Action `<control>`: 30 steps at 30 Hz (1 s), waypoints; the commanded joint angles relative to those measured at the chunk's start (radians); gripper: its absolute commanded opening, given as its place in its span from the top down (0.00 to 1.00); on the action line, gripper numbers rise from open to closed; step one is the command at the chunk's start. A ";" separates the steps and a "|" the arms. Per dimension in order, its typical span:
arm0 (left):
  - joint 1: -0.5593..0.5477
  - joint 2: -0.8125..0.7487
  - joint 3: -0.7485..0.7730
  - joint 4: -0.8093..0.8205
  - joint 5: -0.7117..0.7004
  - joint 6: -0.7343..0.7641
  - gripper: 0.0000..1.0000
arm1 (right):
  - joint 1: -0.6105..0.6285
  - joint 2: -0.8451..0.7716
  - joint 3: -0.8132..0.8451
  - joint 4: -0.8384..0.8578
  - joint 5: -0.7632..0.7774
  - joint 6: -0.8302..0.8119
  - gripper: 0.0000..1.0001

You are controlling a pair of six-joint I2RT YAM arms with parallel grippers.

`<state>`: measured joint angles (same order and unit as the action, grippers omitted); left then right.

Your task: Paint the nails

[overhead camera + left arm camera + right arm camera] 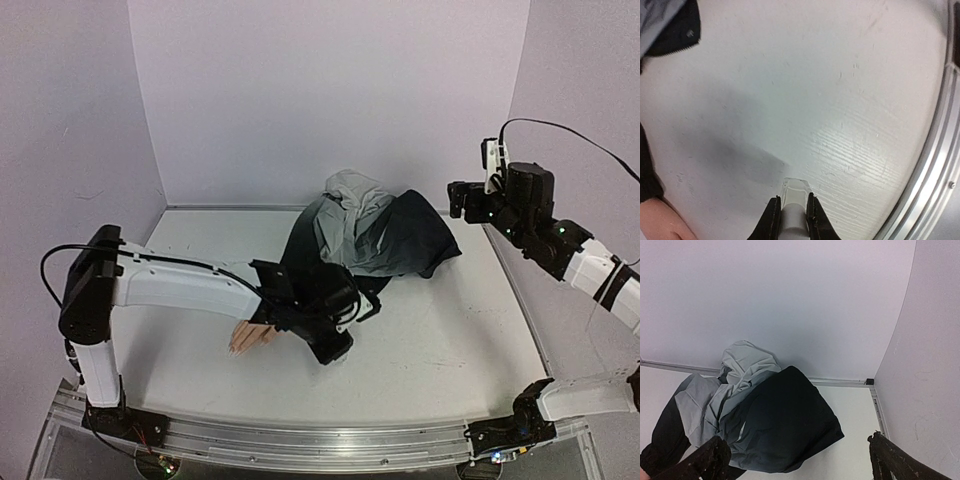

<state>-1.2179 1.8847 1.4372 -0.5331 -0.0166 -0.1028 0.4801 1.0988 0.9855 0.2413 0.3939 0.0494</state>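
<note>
The left claw [792, 206] is shut tight on a small white thing [795, 189] with a see-through tip. It hangs low over the white table [450, 340]. Just beside it lies the mannequin hand [252, 337], flat on the table, with its fingers pointing to the left. The nails [235, 346] are at the finger ends, too tiny to make out. A dark and grey sleeve [375, 235] lies bunched up behind the hand. The right claw [797, 455] is high up by the right wall. It is wide open and holds nothing.
</note>
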 commanded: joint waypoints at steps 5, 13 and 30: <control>-0.104 0.107 0.033 -0.070 -0.147 -0.035 1.00 | -0.001 -0.017 -0.002 0.037 0.038 0.012 0.02; -0.121 0.114 0.012 -0.069 -0.178 -0.052 0.99 | 0.000 -0.024 -0.011 0.047 0.031 0.015 0.02; -0.069 -0.004 0.001 -0.058 -0.212 -0.056 0.42 | -0.001 -0.027 -0.040 0.050 -0.017 0.012 0.02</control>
<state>-1.3254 1.9896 1.4242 -0.6033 -0.2127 -0.1715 0.4801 1.0985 0.9535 0.2401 0.3958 0.0532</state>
